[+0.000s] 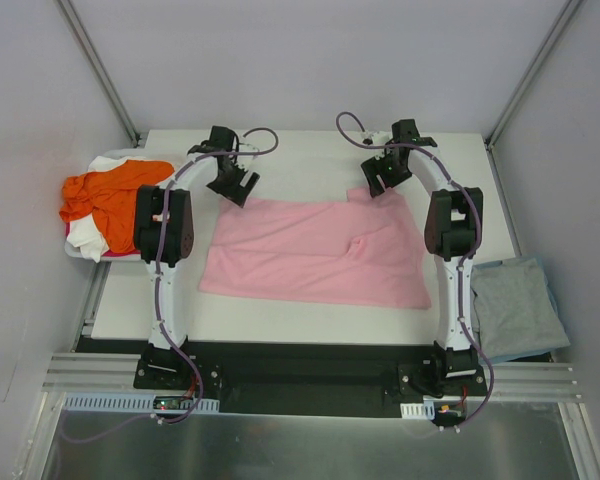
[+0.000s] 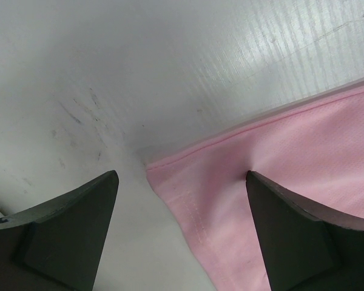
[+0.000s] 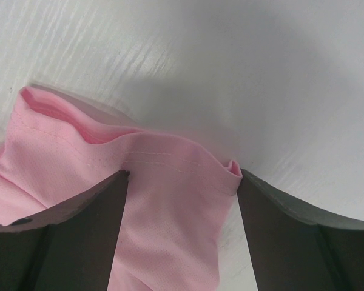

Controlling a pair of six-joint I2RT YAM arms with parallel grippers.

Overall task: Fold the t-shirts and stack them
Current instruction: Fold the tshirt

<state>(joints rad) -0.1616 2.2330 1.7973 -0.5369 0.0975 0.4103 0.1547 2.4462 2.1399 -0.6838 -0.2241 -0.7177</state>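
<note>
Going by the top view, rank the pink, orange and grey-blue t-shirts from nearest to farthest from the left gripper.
From the left gripper:
1. pink t-shirt: spread in the middle, its far-left corner right under the gripper.
2. orange t-shirt: bunched up at the left edge.
3. grey-blue t-shirt: far right, on the near side.

White table [image 1: 280, 320] (scuffed in places) inside pale grey walls [image 1: 310, 60]; aluminium rails [image 1: 90, 372] along its near edge; even light.

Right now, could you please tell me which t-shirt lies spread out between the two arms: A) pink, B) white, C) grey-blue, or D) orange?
A: the pink t-shirt lies flat in the middle, the orange t-shirt is heaped at the left edge and the grey-blue t-shirt sits at the right.
</note>
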